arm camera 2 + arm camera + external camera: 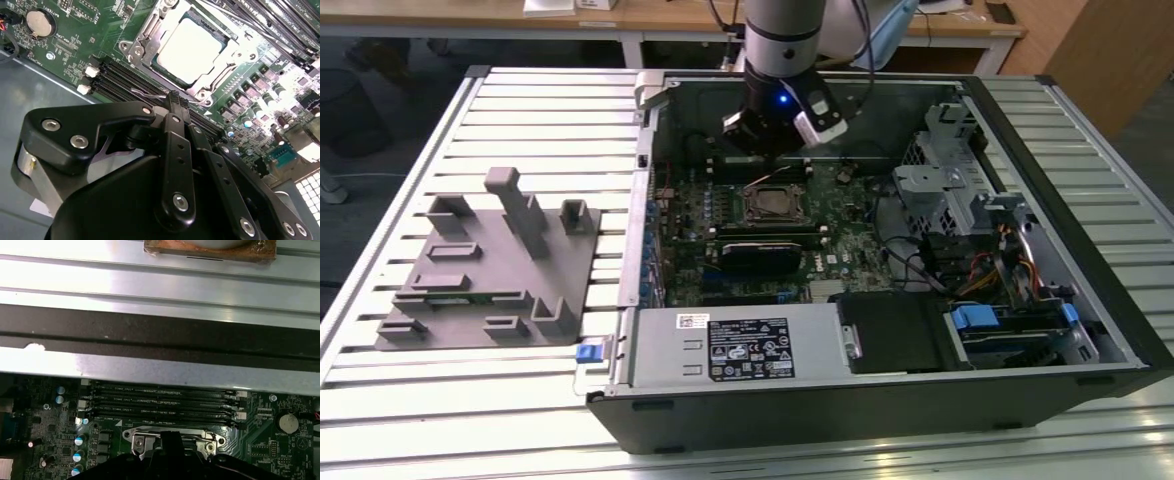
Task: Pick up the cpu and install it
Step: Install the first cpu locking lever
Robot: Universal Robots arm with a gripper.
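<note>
Silvery cpu (189, 50) already seated in socket (150, 37), fingers (177, 107) together and empty just above; install step, calling for frame closure.

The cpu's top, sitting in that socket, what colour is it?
Pale silvery, almost white under the light; the cpu shows best in the second wrist view.

The cpu (189, 49) has a pale, smooth, satiny metal top, seated in a bright steel socket frame (145, 37) on the glossy green circuit board (75, 35). The gripper (175, 102) looks like matt black plastic with shiny screw heads. The grey holder (487, 275) is dull plastic on a ribbed, brushed aluminium table (400, 430).
</note>
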